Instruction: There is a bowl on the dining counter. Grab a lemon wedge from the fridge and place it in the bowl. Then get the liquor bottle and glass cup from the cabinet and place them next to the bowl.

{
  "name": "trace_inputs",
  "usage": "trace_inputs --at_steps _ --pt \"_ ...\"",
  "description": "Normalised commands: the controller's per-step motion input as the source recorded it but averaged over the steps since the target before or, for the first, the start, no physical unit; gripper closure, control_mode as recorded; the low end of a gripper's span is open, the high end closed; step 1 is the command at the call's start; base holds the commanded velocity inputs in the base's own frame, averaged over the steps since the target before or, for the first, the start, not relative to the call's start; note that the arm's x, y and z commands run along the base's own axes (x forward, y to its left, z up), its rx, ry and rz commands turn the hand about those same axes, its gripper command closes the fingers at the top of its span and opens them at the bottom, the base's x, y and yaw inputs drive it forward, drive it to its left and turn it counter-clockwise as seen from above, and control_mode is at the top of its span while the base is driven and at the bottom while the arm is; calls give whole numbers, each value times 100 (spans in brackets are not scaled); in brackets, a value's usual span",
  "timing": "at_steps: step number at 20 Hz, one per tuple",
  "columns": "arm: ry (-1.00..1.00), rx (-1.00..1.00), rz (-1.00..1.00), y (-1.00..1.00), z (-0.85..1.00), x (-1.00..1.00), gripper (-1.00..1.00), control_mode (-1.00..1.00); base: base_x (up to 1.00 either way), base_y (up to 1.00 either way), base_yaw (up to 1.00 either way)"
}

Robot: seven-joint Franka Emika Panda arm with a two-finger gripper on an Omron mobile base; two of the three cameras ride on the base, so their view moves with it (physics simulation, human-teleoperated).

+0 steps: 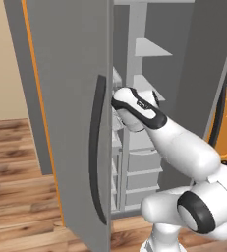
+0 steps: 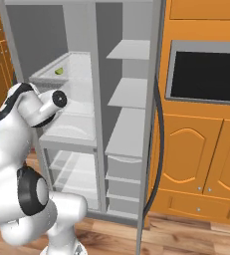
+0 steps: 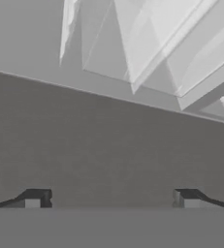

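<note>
The fridge (image 2: 101,30) stands open in front of me. A small yellow-green lemon wedge (image 2: 59,71) lies on the upper left shelf (image 2: 69,74) in the right base view. My arm reaches in front of the left compartment, with the wrist (image 2: 57,99) just below that shelf and the hand (image 1: 134,106) passing behind the door edge. In the hand view my gripper (image 3: 112,198) is open, its fingertips (image 3: 36,198) far apart with nothing between them, facing a grey inner wall (image 3: 108,140) with white shelves above. The bowl, liquor bottle and glass cup are out of view.
The grey left fridge door (image 1: 70,123) with its dark handle (image 1: 98,147) swings out close beside my arm. The right door's edge (image 2: 154,124) stands open. Orange cabinets (image 2: 196,149) and a dark oven window (image 2: 206,74) lie to the right. White drawers (image 2: 124,169) fill the fridge's lower part.
</note>
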Motion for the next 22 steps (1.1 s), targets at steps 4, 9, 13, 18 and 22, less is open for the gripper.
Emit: trace_inputs --at_steps 4,9,13,18,22 --pt "0 0 14 87 -15 -24 -100 -100 0 0 0" --pt "0 0 15 93 -10 -29 -100 -100 0 0 0" --pt "0 0 13 90 -1 -20 -100 -100 0 0 0" --pt "-1 -2 9 83 0 -7 -100 -100 0 0 0" --pt "-3 -7 5 76 0 0 -100 -100 0 0 0"
